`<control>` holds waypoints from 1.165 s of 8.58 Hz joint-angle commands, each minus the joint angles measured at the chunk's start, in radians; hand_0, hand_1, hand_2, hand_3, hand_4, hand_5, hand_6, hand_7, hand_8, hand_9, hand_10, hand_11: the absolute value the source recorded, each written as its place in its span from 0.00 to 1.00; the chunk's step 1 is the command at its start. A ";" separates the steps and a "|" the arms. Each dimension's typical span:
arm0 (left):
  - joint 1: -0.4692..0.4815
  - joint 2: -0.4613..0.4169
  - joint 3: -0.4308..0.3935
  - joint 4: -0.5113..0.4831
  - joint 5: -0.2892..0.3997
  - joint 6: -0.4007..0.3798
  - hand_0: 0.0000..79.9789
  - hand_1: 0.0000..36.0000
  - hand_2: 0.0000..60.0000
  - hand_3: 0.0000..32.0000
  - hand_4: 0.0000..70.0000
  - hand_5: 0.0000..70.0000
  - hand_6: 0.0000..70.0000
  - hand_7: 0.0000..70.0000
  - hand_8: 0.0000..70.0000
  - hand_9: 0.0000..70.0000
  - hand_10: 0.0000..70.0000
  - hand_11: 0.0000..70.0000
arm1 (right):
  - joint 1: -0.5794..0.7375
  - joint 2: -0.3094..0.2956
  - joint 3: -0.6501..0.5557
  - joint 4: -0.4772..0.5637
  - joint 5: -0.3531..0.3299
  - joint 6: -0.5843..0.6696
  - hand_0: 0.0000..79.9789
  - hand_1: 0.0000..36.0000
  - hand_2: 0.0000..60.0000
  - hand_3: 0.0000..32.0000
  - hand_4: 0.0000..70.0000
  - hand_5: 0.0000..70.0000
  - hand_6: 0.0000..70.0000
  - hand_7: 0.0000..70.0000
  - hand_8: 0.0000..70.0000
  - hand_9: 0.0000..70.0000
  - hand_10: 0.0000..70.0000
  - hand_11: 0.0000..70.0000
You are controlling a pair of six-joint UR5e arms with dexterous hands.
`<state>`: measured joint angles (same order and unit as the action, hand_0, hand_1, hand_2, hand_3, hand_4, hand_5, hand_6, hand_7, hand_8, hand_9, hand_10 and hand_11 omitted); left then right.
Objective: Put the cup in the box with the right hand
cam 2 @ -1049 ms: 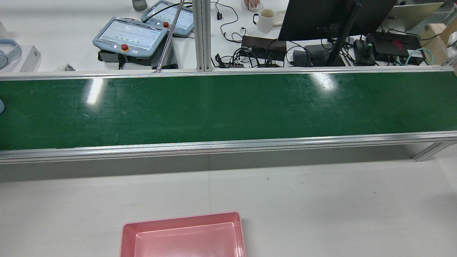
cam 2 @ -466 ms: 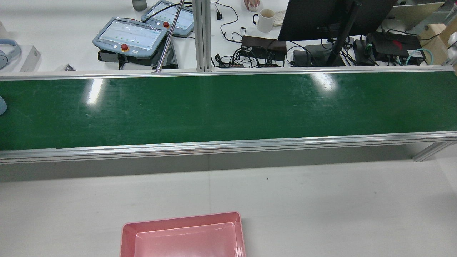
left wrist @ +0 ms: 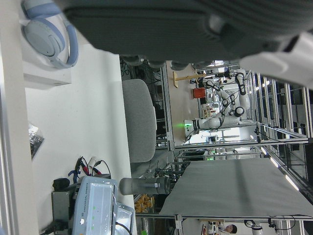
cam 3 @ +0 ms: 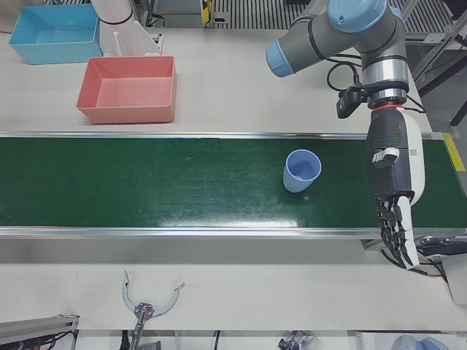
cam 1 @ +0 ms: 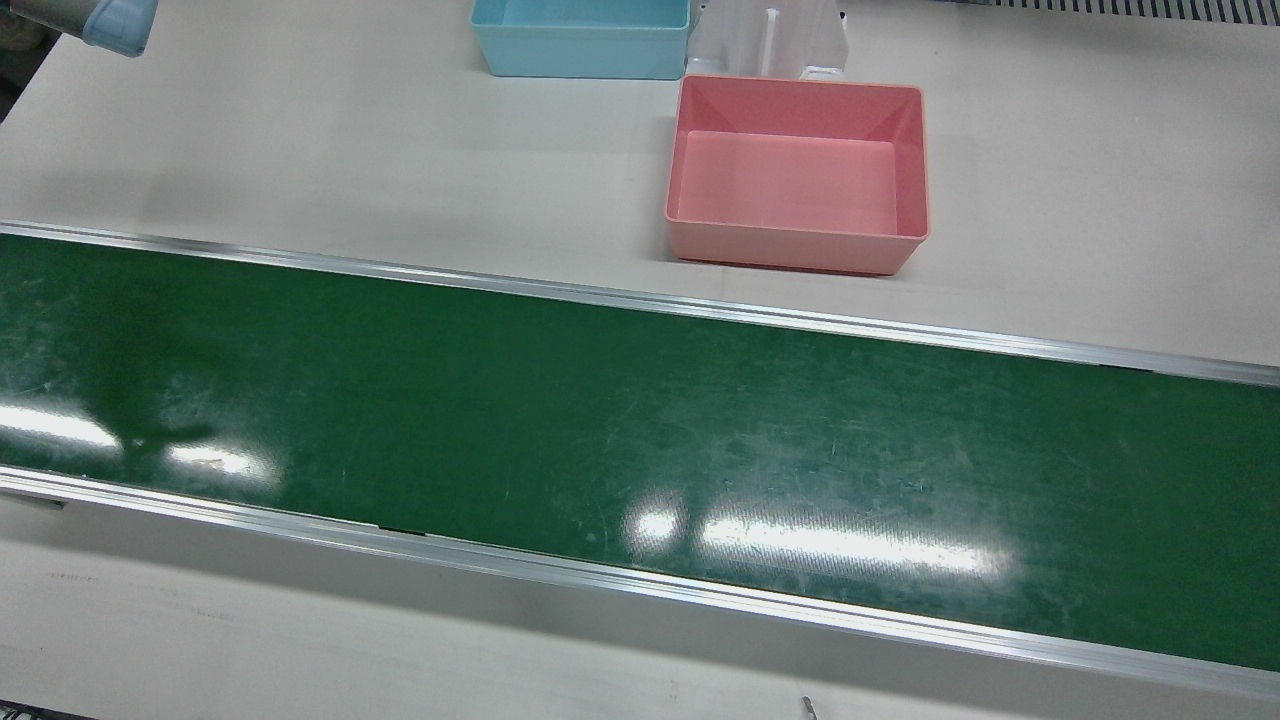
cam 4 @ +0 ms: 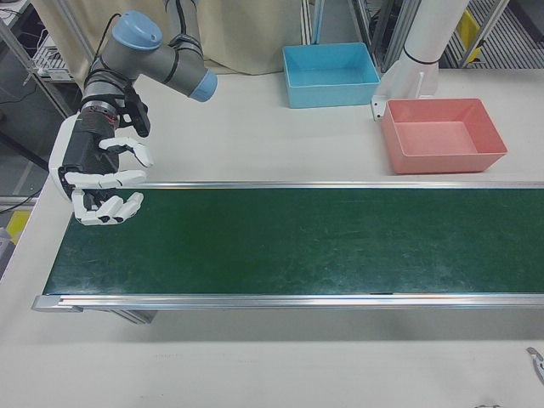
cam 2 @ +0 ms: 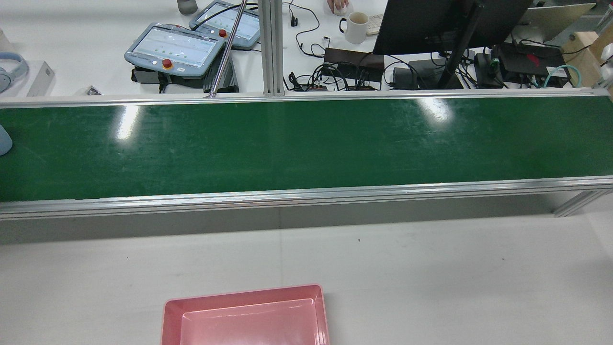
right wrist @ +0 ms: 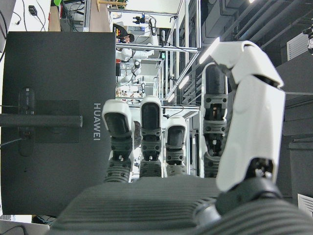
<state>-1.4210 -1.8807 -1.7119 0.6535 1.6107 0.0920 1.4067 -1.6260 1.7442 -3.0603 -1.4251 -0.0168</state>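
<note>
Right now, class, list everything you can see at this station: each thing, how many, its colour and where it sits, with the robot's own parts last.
Cup: one, light blue, upright on the belt near the left hand.
Conveyor belt: one, green, running across the table.
Pink box: one, on the table beside the belt, nothing in it.
Blue box: one, behind the pink box.
Headphones: one pair, pale blue, far desk.
Mug: one, white, far desk.
Left hand: one, white and black, open, over the belt's end.
Right hand: one, open, fingers curled, over the opposite end.
</note>
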 commanded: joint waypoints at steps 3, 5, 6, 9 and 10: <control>0.001 0.000 0.000 0.000 0.000 0.000 0.00 0.00 0.00 0.00 0.00 0.00 0.00 0.00 0.00 0.00 0.00 0.00 | 0.000 0.000 0.000 0.000 0.000 0.000 0.70 0.64 0.52 0.00 0.84 0.17 0.31 1.00 0.53 0.77 0.63 0.90; 0.001 0.000 0.000 0.000 0.000 0.000 0.00 0.00 0.00 0.00 0.00 0.00 0.00 0.00 0.00 0.00 0.00 0.00 | 0.000 0.000 0.001 0.000 0.000 0.000 0.70 0.64 0.52 0.00 0.85 0.17 0.31 1.00 0.53 0.77 0.63 0.89; 0.001 0.000 0.000 0.000 0.000 0.000 0.00 0.00 0.00 0.00 0.00 0.00 0.00 0.00 0.00 0.00 0.00 0.00 | 0.000 0.000 0.001 0.000 -0.001 0.000 0.70 0.65 0.52 0.00 0.84 0.17 0.31 1.00 0.53 0.77 0.62 0.89; 0.001 0.000 0.000 -0.002 0.000 0.000 0.00 0.00 0.00 0.00 0.00 0.00 0.00 0.00 0.00 0.00 0.00 0.00 | 0.000 0.000 0.001 0.000 0.000 0.000 0.70 0.65 0.53 0.00 0.86 0.17 0.31 1.00 0.53 0.78 0.63 0.89; 0.001 0.000 0.000 -0.002 0.000 0.000 0.00 0.00 0.00 0.00 0.00 0.00 0.00 0.00 0.00 0.00 0.00 0.00 | 0.000 0.000 0.003 0.000 -0.001 0.000 0.71 0.65 0.53 0.00 0.85 0.17 0.31 1.00 0.53 0.77 0.62 0.89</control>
<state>-1.4205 -1.8807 -1.7119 0.6530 1.6107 0.0921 1.4067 -1.6260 1.7456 -3.0603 -1.4258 -0.0169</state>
